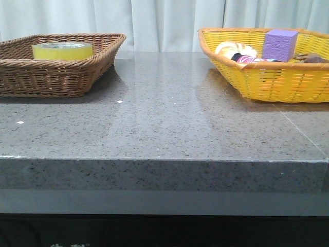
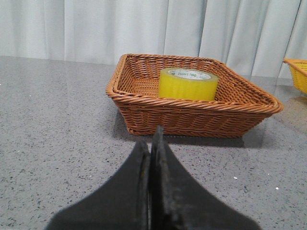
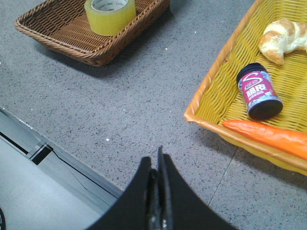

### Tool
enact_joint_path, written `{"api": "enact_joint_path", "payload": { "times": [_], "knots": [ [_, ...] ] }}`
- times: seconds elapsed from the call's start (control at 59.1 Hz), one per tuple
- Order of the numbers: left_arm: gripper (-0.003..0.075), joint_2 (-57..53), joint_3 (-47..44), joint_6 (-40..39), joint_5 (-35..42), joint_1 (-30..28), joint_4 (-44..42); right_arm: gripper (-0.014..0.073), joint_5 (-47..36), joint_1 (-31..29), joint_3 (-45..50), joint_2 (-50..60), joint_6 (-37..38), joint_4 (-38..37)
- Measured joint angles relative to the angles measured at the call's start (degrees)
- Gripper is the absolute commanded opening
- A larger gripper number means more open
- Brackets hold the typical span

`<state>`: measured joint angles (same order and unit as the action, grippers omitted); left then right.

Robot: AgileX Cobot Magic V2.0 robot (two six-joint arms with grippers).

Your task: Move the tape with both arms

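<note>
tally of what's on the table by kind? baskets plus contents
Wicker baskets: 2, brown and yellow
Yellow packing tape roll: 1
Purple cube: 1
Croissant: 1
Small dark jar with pink label: 1
Orange carrot: 1
Total: 7

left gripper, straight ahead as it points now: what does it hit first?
Likely the near wall of the brown basket. The left gripper, jaws shut, points at it across bare table. The tape sits inside, behind that wall. Gripper height is unclear, so it might pass over the rim.
</note>
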<state>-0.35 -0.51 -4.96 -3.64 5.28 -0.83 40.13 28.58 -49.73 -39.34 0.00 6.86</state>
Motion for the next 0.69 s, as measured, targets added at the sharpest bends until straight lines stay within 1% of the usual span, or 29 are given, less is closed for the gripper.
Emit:
{"api": "enact_joint_path", "payload": {
  "times": [0.186, 0.271, 0.355, 0.406, 0.508, 0.609, 0.694],
  "knots": [
    [-0.0020, 0.0, 0.0, 0.0, 0.0, 0.0, 0.0, -0.0069, -0.1, -0.3, 1.5, 1.6, 0.0, -0.4],
    [-0.0020, 0.0, 0.0, 0.0, 0.0, 0.0, 0.0, -0.0069, -3.2, -1.1, 4.3, 4.5, 0.0, -2.3],
    [-0.0020, 0.0, 0.0, 0.0, 0.0, 0.0, 0.0, -0.0069, -10.1, -2.8, 9.6, 9.0, 0.0, -3.6],
    [-0.0020, 0.0, 0.0, 0.0, 0.0, 0.0, 0.0, -0.0069, -15.8, -4.5, 13.3, 11.7, 0.0, -4.1],
    [-0.0020, 0.0, 0.0, 0.0, 0.0, 0.0, 0.0, -0.0069, -25.0, -8.9, 22.2, 17.4, 0.0, -4.2],
    [-0.0020, 0.0, 0.0, 0.0, -0.1, 0.0, 0.0, -0.0069, -30.5, -13.7, 30.4, 23.6, 0.0, -2.6],
    [-0.0020, 0.0, 0.0, 0.0, -0.1, 0.0, 0.0, -0.0069, -32.9, -17.5, 35.8, 28.8, 0.0, -1.6]
  ]
}}
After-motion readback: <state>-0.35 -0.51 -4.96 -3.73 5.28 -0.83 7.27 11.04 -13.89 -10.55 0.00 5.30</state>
